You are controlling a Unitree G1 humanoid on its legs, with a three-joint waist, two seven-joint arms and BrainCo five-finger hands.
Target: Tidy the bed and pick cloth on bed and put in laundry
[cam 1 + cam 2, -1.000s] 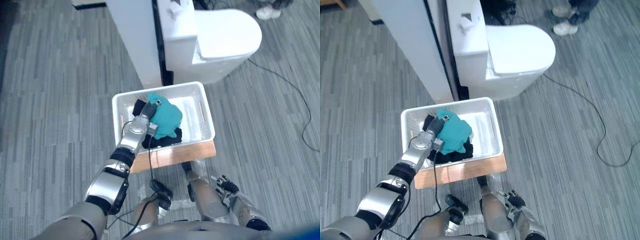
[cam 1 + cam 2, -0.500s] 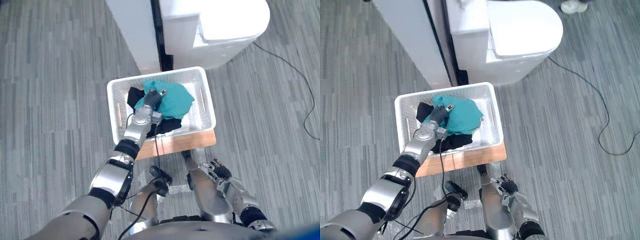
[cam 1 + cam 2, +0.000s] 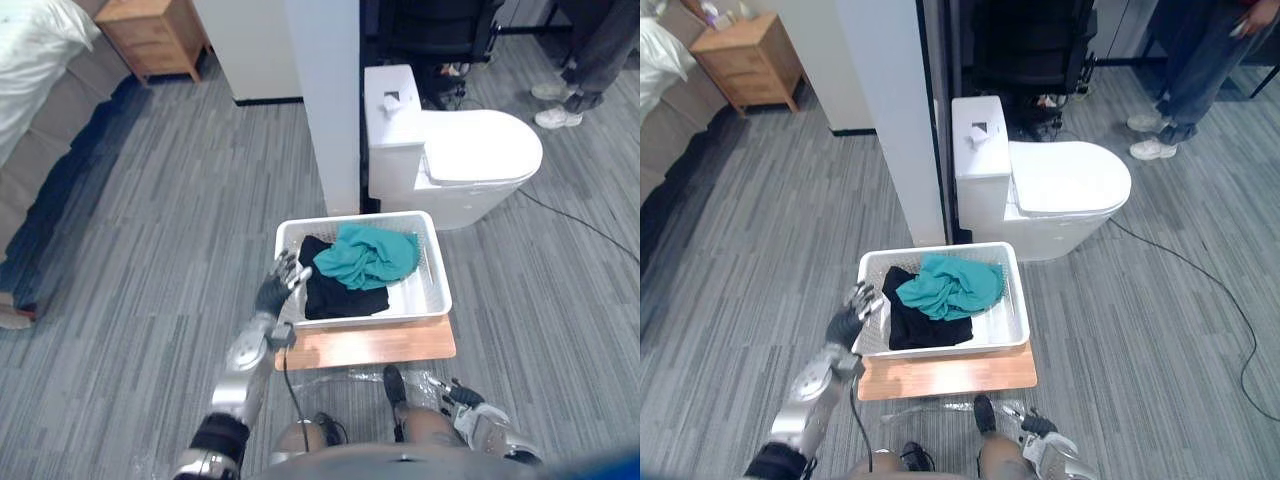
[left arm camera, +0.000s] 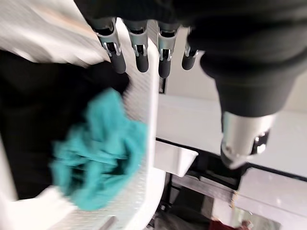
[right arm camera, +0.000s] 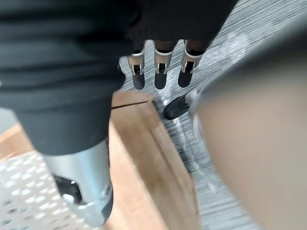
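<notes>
Two robot hands show, both with nothing in them. The left robot hand (image 3: 279,287) hangs with its fingers (image 4: 117,58) straight and spread, released, just beside the basket (image 3: 370,319) at the basket's 9 o'clock, its fingertips close to the rim; whether they touch it I cannot tell. The right robot hand (image 3: 472,414) is low at 5 o'clock from the basket, near the floor (image 3: 150,250), its fingers relaxed and straight.

The white basket stands on a wooden board (image 3: 370,346), which juts out past its near edge at 6 o'clock. Inside it lies the teal cloth (image 3: 366,256), crumpled, toward the 12 o'clock wall. It rests partly over a black cloth (image 3: 335,293) that fills the basket's 8 o'clock part. A bare white patch of the basket's bottom shows at 4 o'clock.

At 1 o'clock from the basket, near it, stands a white toilet (image 3: 470,155) with its lid down. A white pillar (image 3: 325,100) rises at 12 o'clock, just beyond the basket's far rim. Well apart at 10 o'clock is the bed (image 3: 30,50) with pale bedding, and a wooden nightstand (image 3: 150,35) stands at 11 o'clock beside it. At 2 o'clock, beyond the toilet, a person's shoes (image 3: 555,95) and trouser legs are on the floor.
</notes>
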